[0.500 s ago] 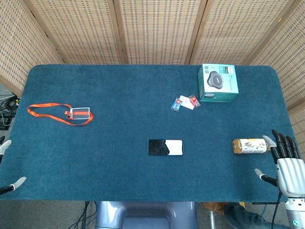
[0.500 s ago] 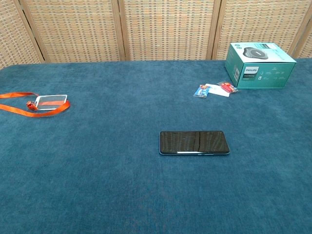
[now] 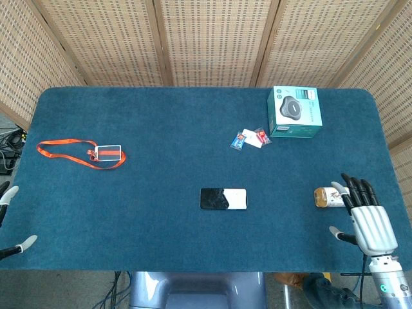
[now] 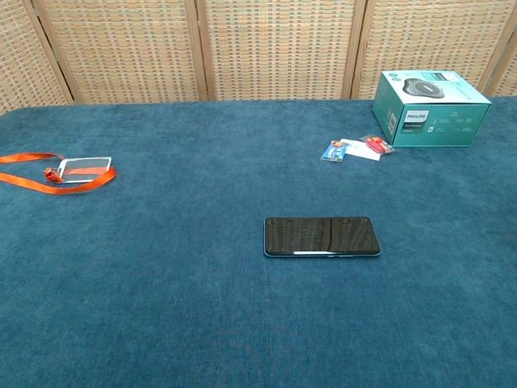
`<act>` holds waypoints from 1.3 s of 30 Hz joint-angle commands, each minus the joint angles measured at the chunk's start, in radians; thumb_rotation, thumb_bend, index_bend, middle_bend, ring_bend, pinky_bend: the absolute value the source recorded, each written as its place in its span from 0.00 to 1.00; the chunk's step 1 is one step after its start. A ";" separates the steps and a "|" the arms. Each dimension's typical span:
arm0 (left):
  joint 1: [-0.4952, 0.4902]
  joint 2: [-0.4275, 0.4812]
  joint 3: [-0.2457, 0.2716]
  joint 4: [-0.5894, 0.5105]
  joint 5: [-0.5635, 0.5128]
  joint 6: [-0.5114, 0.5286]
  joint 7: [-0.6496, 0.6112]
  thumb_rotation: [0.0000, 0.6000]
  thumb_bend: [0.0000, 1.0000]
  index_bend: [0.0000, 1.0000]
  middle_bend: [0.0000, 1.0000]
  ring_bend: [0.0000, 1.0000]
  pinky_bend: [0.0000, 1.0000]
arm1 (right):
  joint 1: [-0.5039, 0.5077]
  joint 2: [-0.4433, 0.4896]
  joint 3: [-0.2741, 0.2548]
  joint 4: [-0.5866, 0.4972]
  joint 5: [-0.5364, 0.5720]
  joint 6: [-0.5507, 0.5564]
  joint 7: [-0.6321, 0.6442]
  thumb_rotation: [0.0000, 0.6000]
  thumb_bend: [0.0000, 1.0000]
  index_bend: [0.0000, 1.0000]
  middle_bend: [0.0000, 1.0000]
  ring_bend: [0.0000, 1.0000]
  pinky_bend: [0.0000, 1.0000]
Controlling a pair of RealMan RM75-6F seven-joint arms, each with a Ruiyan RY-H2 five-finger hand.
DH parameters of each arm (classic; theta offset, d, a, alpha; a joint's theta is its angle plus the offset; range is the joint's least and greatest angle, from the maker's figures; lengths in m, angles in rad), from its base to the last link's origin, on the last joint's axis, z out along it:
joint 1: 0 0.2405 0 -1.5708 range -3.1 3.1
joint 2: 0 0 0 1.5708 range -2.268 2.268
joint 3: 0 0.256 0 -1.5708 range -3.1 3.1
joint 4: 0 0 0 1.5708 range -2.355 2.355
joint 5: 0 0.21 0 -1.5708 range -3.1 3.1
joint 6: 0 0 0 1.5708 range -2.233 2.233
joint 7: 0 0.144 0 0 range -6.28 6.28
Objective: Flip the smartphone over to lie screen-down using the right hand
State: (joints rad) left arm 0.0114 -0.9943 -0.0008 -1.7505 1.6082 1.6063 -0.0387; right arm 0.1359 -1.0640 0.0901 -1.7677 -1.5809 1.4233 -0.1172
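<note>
The smartphone (image 3: 223,199) lies flat with its dark glossy screen up near the middle of the blue table; the chest view shows the smartphone (image 4: 321,236) too. My right hand (image 3: 364,218) hovers at the table's front right, well to the phone's right, open with fingers spread and holding nothing. Its fingertips overlap the right end of a small bottle. Of my left hand (image 3: 8,219) only a few fingertips show at the left edge of the head view, spread apart and empty. Neither hand appears in the chest view.
A small white-labelled bottle (image 3: 327,197) lies on its side between the phone and my right hand. A teal box (image 3: 295,112) stands at the back right, with small packets (image 3: 250,138) beside it. An orange lanyard with a badge (image 3: 84,152) lies at the left.
My right hand has moved left and a little forward over the table, and now covers the bottle's right end. The phone has not moved.
</note>
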 commanded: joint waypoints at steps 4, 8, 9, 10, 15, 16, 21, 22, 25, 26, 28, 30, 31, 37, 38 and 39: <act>-0.029 -0.012 -0.020 -0.009 -0.057 -0.058 0.040 1.00 0.00 0.00 0.00 0.00 0.00 | 0.271 -0.048 0.068 0.026 0.045 -0.363 -0.020 1.00 0.23 0.07 0.00 0.00 0.00; -0.042 -0.021 -0.031 -0.002 -0.087 -0.082 0.053 1.00 0.00 0.00 0.00 0.00 0.00 | 0.377 -0.119 0.115 0.057 0.116 -0.474 -0.034 1.00 0.29 0.11 0.00 0.00 0.00; -0.045 -0.023 -0.034 -0.002 -0.095 -0.088 0.056 1.00 0.00 0.00 0.00 0.00 0.00 | 0.404 -0.143 0.122 0.066 0.140 -0.504 -0.053 1.00 0.29 0.11 0.00 0.00 0.00; -0.048 -0.024 -0.036 -0.001 -0.102 -0.095 0.058 1.00 0.00 0.00 0.00 0.00 0.00 | 0.432 -0.165 0.126 0.072 0.162 -0.540 -0.074 1.00 0.29 0.11 0.00 0.00 0.00; -0.059 -0.026 -0.045 0.000 -0.130 -0.117 0.058 1.00 0.00 0.00 0.00 0.00 0.00 | 0.513 -0.240 0.137 0.094 0.247 -0.625 -0.166 1.00 0.33 0.12 0.00 0.00 0.00; -0.062 -0.026 -0.048 0.001 -0.139 -0.122 0.056 1.00 0.00 0.00 0.00 0.00 0.00 | 0.532 -0.261 0.139 0.102 0.257 -0.639 -0.187 1.00 0.36 0.13 0.01 0.00 0.00; -0.070 -0.024 -0.063 0.008 -0.183 -0.144 0.046 1.00 0.00 0.00 0.00 0.00 0.00 | 0.606 -0.376 0.134 0.154 0.319 -0.671 -0.288 1.00 0.38 0.13 0.02 0.00 0.00; -0.072 -0.024 -0.065 0.009 -0.189 -0.149 0.045 1.00 0.00 0.00 0.00 0.00 0.00 | 0.617 -0.397 0.130 0.166 0.335 -0.673 -0.308 1.00 0.38 0.13 0.02 0.00 0.00; -0.075 -0.023 -0.067 0.011 -0.201 -0.157 0.044 1.00 0.00 0.00 0.00 0.00 0.00 | 0.642 -0.440 0.116 0.190 0.368 -0.673 -0.360 1.00 0.38 0.14 0.02 0.00 0.00; -0.076 -0.023 -0.068 0.011 -0.205 -0.159 0.043 1.00 0.00 0.00 0.00 0.00 0.00 | 0.649 -0.450 0.110 0.196 0.376 -0.673 -0.374 1.00 0.38 0.14 0.02 0.00 0.00; -0.077 -0.023 -0.069 0.012 -0.209 -0.161 0.042 1.00 0.00 0.00 0.00 0.00 0.00 | 0.658 -0.463 0.103 0.204 0.385 -0.673 -0.392 1.00 0.38 0.14 0.02 0.00 0.00; -0.078 -0.024 -0.071 0.014 -0.217 -0.165 0.042 1.00 0.00 0.00 0.00 0.00 0.00 | 0.668 -0.482 0.096 0.217 0.393 -0.672 -0.410 1.00 0.38 0.14 0.02 0.00 0.00; -0.079 -0.024 -0.071 0.015 -0.220 -0.168 0.043 1.00 0.00 0.00 0.00 0.00 0.00 | 0.673 -0.493 0.093 0.227 0.397 -0.670 -0.419 1.00 0.38 0.15 0.02 0.00 0.00; -0.086 -0.026 -0.073 0.016 -0.232 -0.181 0.048 1.00 0.00 0.00 0.00 0.00 0.00 | 0.702 -0.565 0.071 0.301 0.443 -0.657 -0.478 1.00 0.38 0.16 0.03 0.00 0.00; -0.086 -0.026 -0.073 0.017 -0.234 -0.181 0.049 1.00 0.00 0.00 0.00 0.00 0.00 | 0.705 -0.572 0.067 0.308 0.449 -0.654 -0.486 1.00 0.38 0.16 0.03 0.00 0.00; -0.087 -0.026 -0.074 0.017 -0.235 -0.182 0.049 1.00 0.00 0.00 0.00 0.00 0.00 | 0.707 -0.579 0.062 0.315 0.455 -0.651 -0.493 1.00 0.38 0.16 0.03 0.00 0.00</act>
State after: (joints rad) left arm -0.0753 -1.0203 -0.0741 -1.7337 1.3730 1.4244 0.0099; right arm 0.8377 -1.6355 0.1586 -1.4597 -1.1325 0.7670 -0.6026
